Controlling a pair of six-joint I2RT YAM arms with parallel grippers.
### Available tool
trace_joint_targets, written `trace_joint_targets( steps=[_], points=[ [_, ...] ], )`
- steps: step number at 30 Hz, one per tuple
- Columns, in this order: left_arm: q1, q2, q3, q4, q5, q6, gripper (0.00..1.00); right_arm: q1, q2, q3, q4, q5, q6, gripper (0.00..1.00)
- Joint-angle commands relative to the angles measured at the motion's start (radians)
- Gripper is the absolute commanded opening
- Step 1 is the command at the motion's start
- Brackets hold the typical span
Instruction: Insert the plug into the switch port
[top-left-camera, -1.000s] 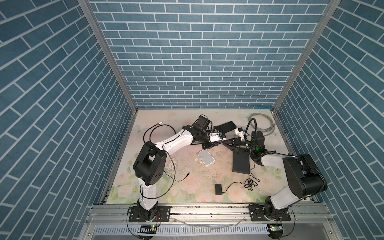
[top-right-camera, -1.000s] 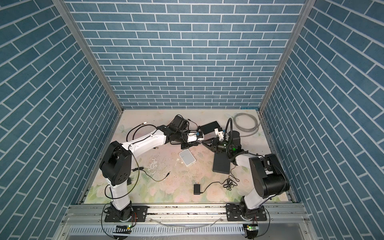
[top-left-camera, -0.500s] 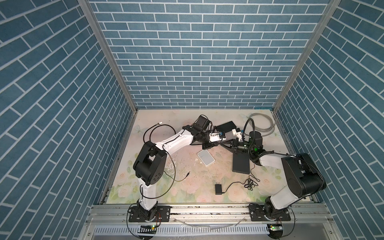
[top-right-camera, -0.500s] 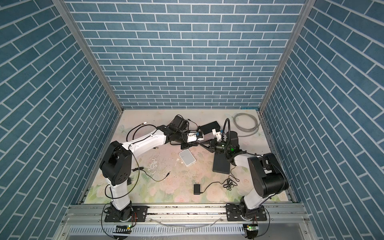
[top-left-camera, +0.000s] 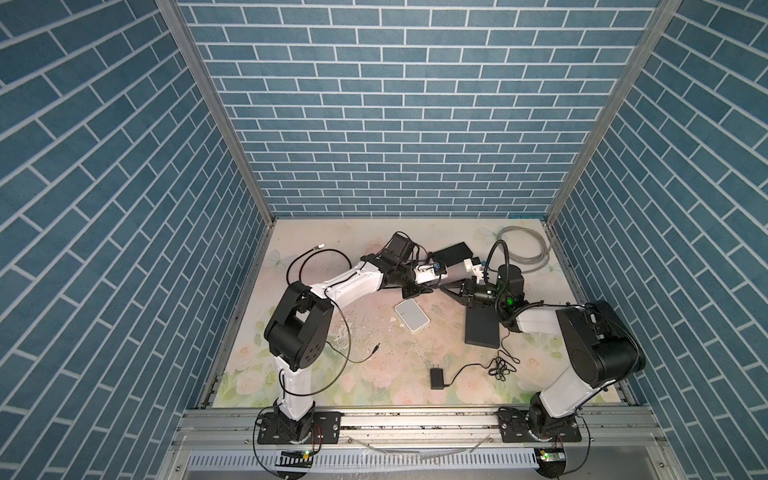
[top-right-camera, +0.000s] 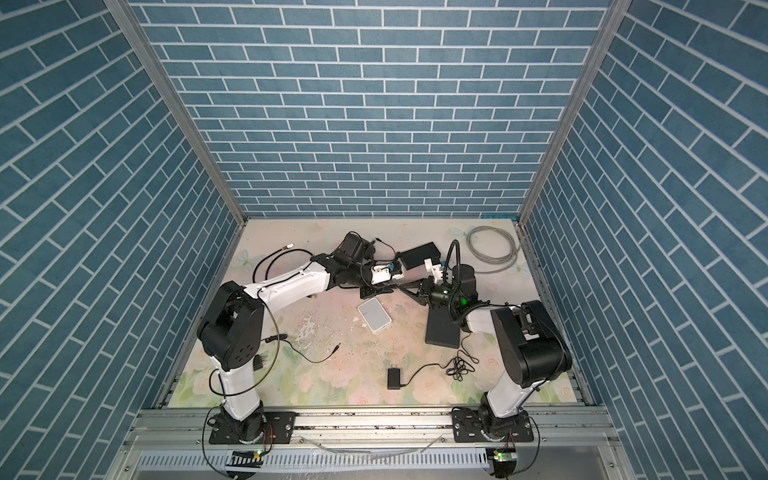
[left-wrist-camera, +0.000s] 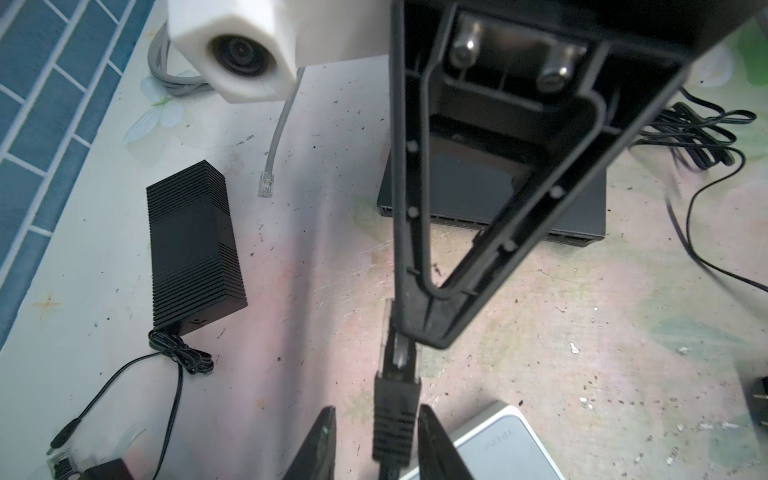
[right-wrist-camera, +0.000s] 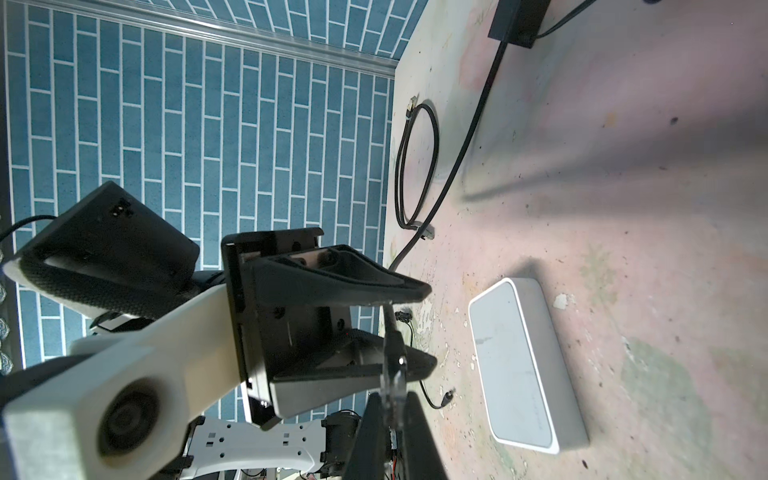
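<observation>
Blue brick walls close round the floral table (top-left-camera: 374, 365), where my two arms meet near the middle. My right gripper (right-wrist-camera: 393, 399) is pinched tight on the clear plug (right-wrist-camera: 392, 380) and holds it off the surface. My left gripper (left-wrist-camera: 377, 411) stands narrowly parted round the black boot (left-wrist-camera: 395, 415) behind that plug, with a gap showing on one side. The plug hangs over bare table, near the far end of the white box (top-left-camera: 411, 316) and apart from the black switch (top-left-camera: 482, 332), which lies flat under my right arm. In the left wrist view the switch's port side faces the plug, which is not yet in any port. A black power brick (left-wrist-camera: 191, 245) lies well off to one side
</observation>
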Motion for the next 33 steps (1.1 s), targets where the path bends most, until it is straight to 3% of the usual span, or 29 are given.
trace_joint_targets(
  steps=[1, 13, 24, 27, 30, 33],
  points=[
    [0.008, -0.038, -0.028, 0.031, 0.032, -0.018, 0.35, 0.005, 0.01, -0.013, 0.022, 0.005, 0.014, 0.0],
    [0.008, -0.023, -0.018, 0.05, 0.074, -0.034, 0.34, 0.005, 0.011, -0.014, 0.018, 0.004, 0.014, 0.0],
    [0.008, -0.011, 0.002, 0.011, 0.089, -0.03, 0.11, 0.003, 0.018, -0.02, 0.012, 0.007, 0.009, 0.0],
    [0.008, 0.008, 0.016, -0.024, 0.069, -0.012, 0.1, -0.018, -0.003, -0.03, -0.005, 0.001, 0.003, 0.1],
    [0.008, 0.05, 0.049, -0.086, 0.043, 0.02, 0.1, -0.097, -0.056, -0.064, -0.107, 0.0, -0.049, 0.2],
    [-0.005, 0.121, 0.134, -0.193, 0.02, 0.051, 0.11, -0.165, -0.136, -0.049, -0.419, 0.044, -0.226, 0.22]
  ],
)
